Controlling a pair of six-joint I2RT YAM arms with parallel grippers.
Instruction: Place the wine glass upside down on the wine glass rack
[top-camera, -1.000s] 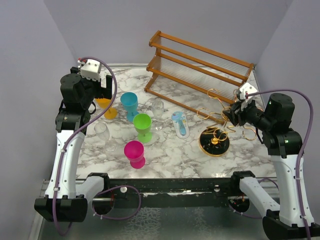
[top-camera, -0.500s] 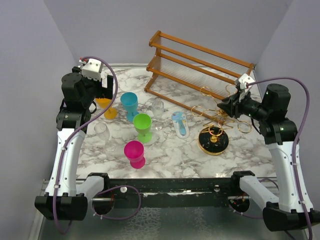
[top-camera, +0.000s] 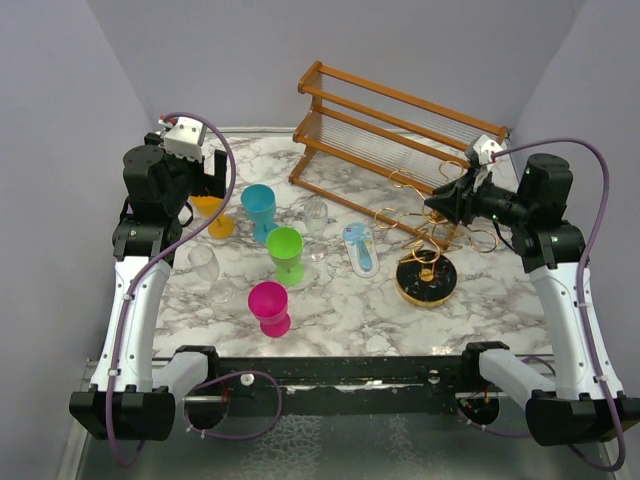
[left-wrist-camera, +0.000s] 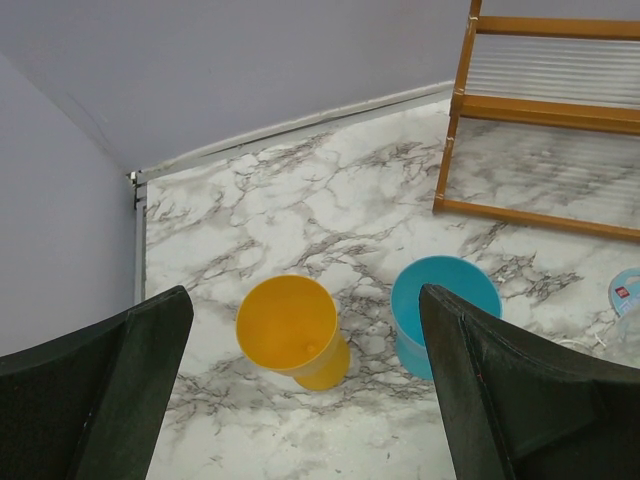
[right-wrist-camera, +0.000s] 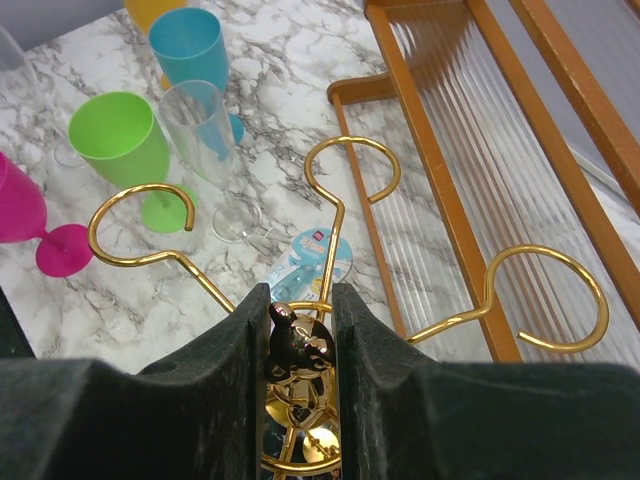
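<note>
The gold wire wine glass rack (top-camera: 425, 283) stands on its round black base at the right of the marble table, its post nearly upright. My right gripper (top-camera: 440, 203) is shut on the shiny knob (right-wrist-camera: 300, 345) at the top of the post, with the curled loop arms (right-wrist-camera: 345, 150) spreading out beyond the fingers. A clear wine glass (top-camera: 317, 215) stands upright mid-table, also in the right wrist view (right-wrist-camera: 200, 120). A second clear glass (top-camera: 203, 262) stands at the left. My left gripper (top-camera: 205, 180) hangs open above an orange cup (left-wrist-camera: 292, 328), holding nothing.
A brown wooden slatted shelf rack (top-camera: 400, 130) leans at the back right, close behind the gold loops. Blue (top-camera: 259, 205), green (top-camera: 285, 250) and pink (top-camera: 268, 303) cups stand mid-table. A blue packaged item (top-camera: 361, 248) lies left of the rack's base.
My right gripper closed on the rack's knob and moved up and left, swinging the gold rack from a rightward lean to nearly upright. The left arm has not moved.
</note>
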